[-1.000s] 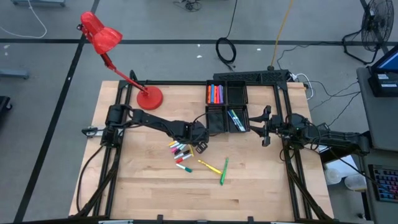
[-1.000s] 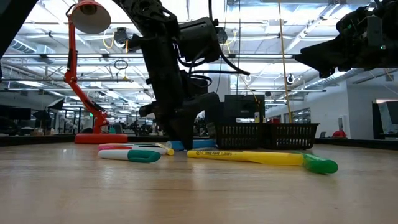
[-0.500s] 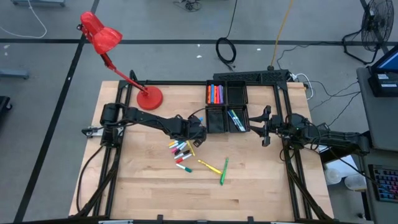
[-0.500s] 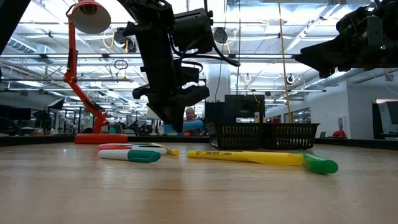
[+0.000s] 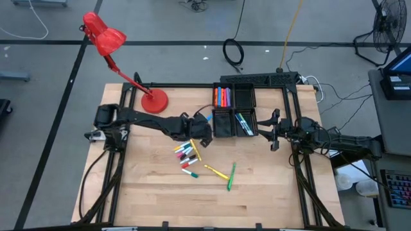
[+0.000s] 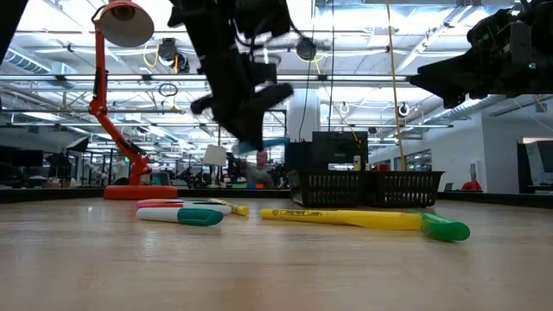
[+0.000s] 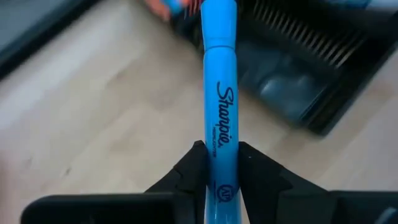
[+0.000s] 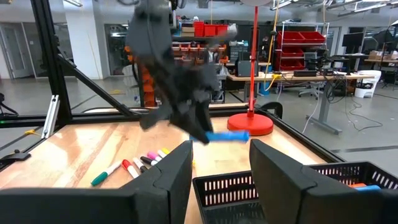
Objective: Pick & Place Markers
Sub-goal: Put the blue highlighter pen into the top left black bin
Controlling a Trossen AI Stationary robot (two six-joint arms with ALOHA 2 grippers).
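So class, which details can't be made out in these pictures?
- Left gripper, low view: motion-blurred, so its grip on the blue marker shows only in the left wrist view.
- Loose markers, high view: too small to count.
- Tray, low view: its wall hides the contents.

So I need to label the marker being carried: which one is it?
Start at the black tray at the table's far edge. Just beside it, the left hand holds a blue marker above the table. It is the only marker lifted; the others lie on the wood or in the tray.
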